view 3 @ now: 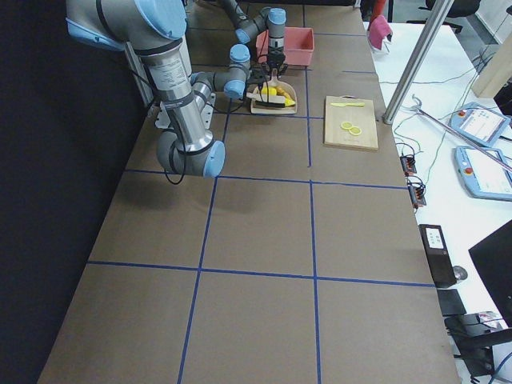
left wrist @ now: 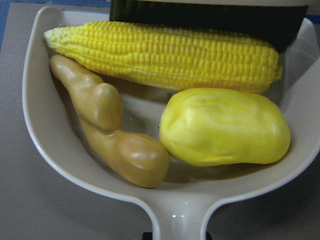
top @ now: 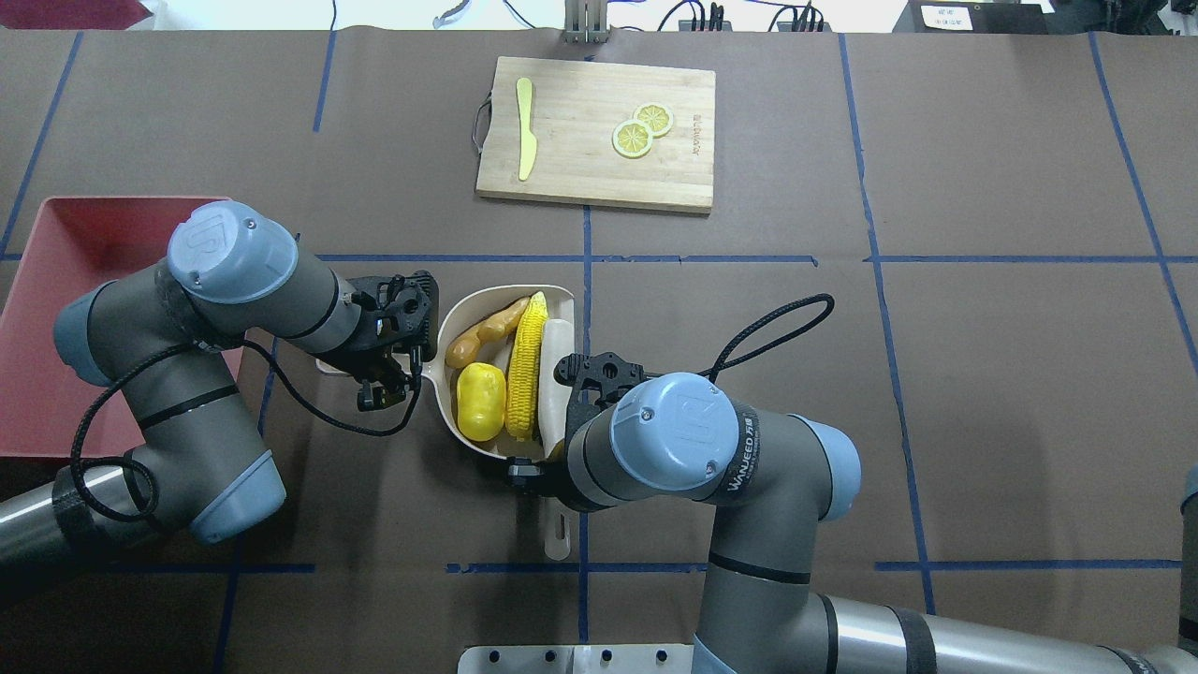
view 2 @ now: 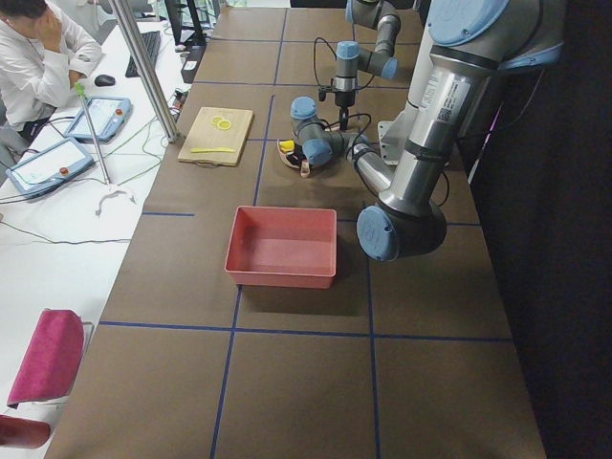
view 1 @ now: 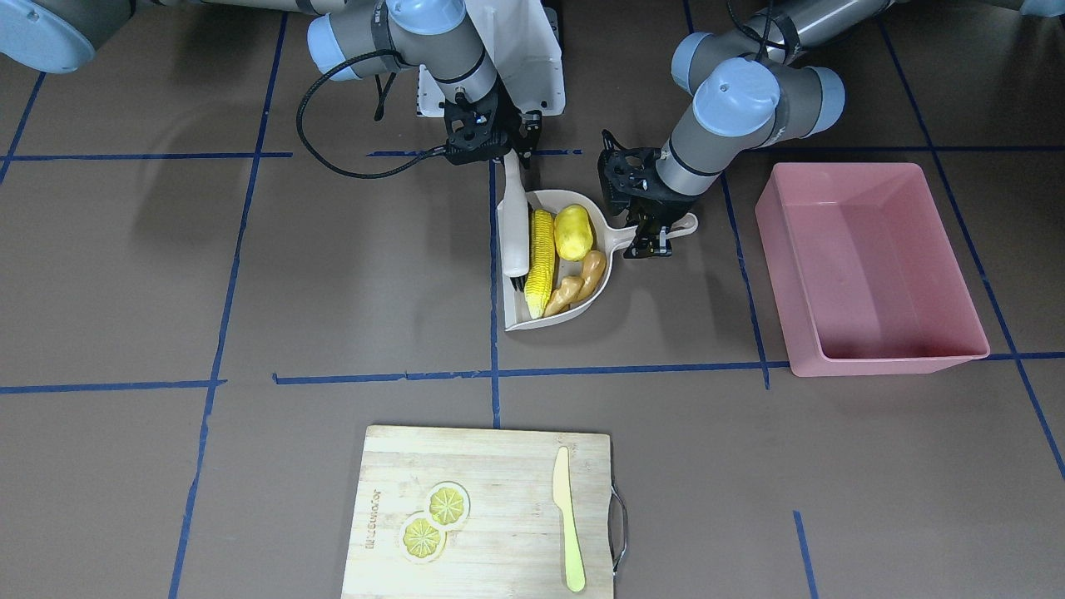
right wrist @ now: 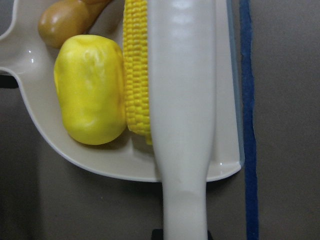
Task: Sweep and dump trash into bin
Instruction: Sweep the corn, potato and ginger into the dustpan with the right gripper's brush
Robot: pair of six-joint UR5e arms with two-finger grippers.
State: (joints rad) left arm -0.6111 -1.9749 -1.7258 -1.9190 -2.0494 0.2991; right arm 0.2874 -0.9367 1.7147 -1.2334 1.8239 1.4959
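The beige dustpan (view 1: 509, 318) lies flat on the table with all three pieces of trash in it: the corn cob (view 1: 540, 262), the yellow potato (view 1: 573, 232) and the tan ginger root (view 1: 578, 283). My left gripper (view 1: 657, 237) is shut on the dustpan's handle. My right gripper (view 1: 509, 154) is shut on a white brush (view 1: 516, 225), which lies along the corn at the pan's open side. The left wrist view shows the corn (left wrist: 165, 55), potato (left wrist: 225, 127) and ginger (left wrist: 110, 130) up close. The pink bin (view 1: 790, 274) stands empty beside my left arm.
A wooden cutting board (view 1: 499, 466) with two lemon slices (view 1: 434, 520) and a pale yellow-green knife (view 1: 568, 524) lies across the table from me. A black cable (view 1: 333, 158) loops from my right wrist. Blue tape lines mark the brown table.
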